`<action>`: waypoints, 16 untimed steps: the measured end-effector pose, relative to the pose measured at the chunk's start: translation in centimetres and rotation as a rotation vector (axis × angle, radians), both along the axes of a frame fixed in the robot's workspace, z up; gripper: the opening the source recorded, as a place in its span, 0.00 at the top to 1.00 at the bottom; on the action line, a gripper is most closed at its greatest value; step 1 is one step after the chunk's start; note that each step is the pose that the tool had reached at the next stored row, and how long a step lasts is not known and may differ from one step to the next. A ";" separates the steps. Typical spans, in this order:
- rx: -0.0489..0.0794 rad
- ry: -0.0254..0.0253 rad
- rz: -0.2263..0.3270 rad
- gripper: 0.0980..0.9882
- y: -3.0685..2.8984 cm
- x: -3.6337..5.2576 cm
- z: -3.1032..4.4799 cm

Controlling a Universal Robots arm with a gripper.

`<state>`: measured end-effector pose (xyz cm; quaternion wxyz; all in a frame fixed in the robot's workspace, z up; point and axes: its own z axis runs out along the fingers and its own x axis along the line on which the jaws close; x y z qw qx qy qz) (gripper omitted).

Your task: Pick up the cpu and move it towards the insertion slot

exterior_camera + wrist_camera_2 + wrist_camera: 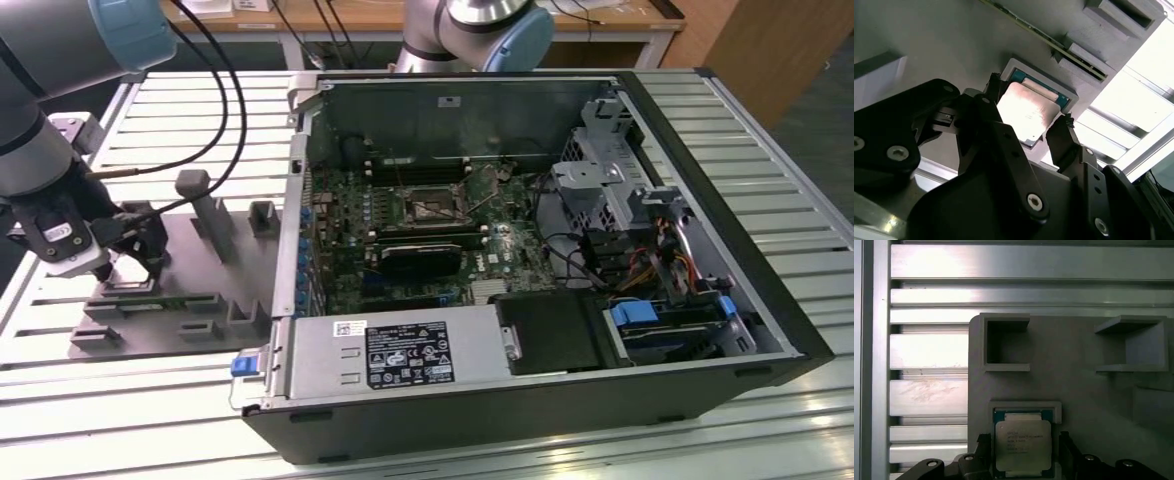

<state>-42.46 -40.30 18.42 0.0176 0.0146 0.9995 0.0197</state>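
Hand and cpu at the pick-up station. In both wrist views the two black fingers stand apart, one on each of two opposite edges of the chip, so that the cpu lies directly between them and under the palm; no clamping on it can be made out. The chip is close to square (so no long axis governs the grasp) and lies flat, metal top upward, in a shallow pale nest on the grey fixture plate. The plate rests on the slatted aluminium bench. In the exterior view the hand is low over the plate's outer side, at that view's left, and the arm reaches down to it from the upper left with the wrist turned nearly vertical. The insertion slot lies well apart from the hand, toward the exterior view's right, inside the open computer case, whose near wall stands between plate and board. As judged from this layout, the cpu has not yet left its nest.
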 end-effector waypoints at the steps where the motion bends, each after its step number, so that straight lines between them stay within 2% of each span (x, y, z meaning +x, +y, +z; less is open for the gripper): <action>1: 0.000 0.0001 0.000 0.38 0.00 0.00 0.00; 7: 0.000 -0.0001 0.000 0.38 0.00 0.00 -0.03; 8: 0.000 0.0000 0.000 0.40 0.00 -0.01 -0.04; 9: 0.000 0.0000 0.000 0.47 0.00 -0.01 -0.04; 11: 0.000 0.0001 0.000 0.51 0.00 -0.01 -0.04; 16: 0.000 0.0000 0.000 0.51 0.00 -0.01 -0.07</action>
